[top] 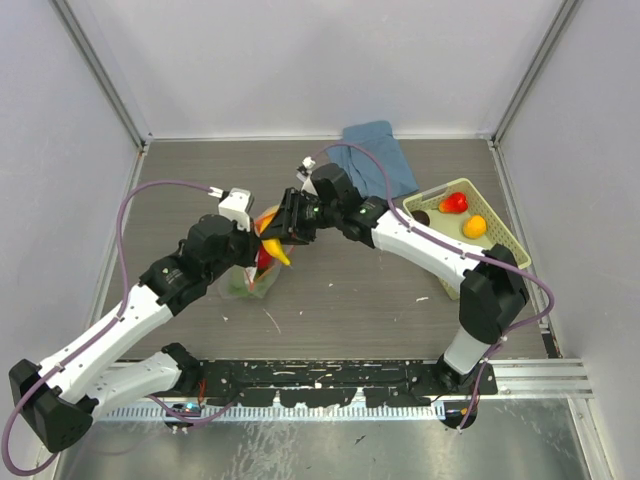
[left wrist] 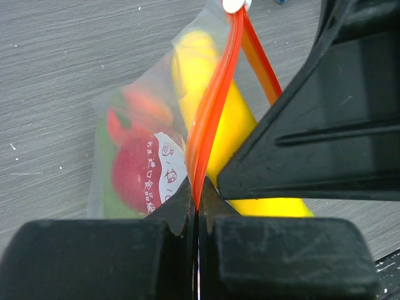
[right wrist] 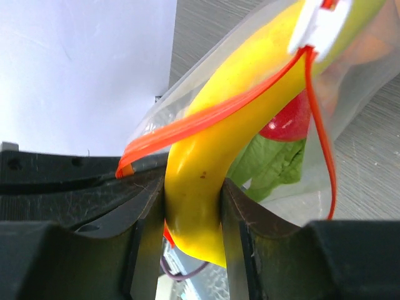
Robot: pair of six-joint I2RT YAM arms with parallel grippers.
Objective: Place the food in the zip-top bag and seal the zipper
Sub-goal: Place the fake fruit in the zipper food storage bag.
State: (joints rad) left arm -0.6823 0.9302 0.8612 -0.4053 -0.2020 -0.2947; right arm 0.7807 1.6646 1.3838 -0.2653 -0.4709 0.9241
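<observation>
Right wrist view: clamping banana (right wrist: pixel 206 169) in right gripper (right wrist: pixel 192 209), half through zip-top bag (right wrist: pixel 350 94) mouth. Pinching zipper (left wrist: pixel 215 106) in fully closed left gripper (left wrist: pixel 197 209), above bench (top: pixel 350 290), to keep mouth propped for loading.

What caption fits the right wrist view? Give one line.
Right gripper holds the banana through the open zipper of the zip-top bag; green leafy vegetable and red fruit lie inside.

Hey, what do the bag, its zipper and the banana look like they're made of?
Zip-top bag: thin clear plastic film, faintly frosted, contents showing through. Zipper: glossy orange-red plastic strip. Banana: probably smooth moulded plastic, given its even yellow sheen.
</observation>
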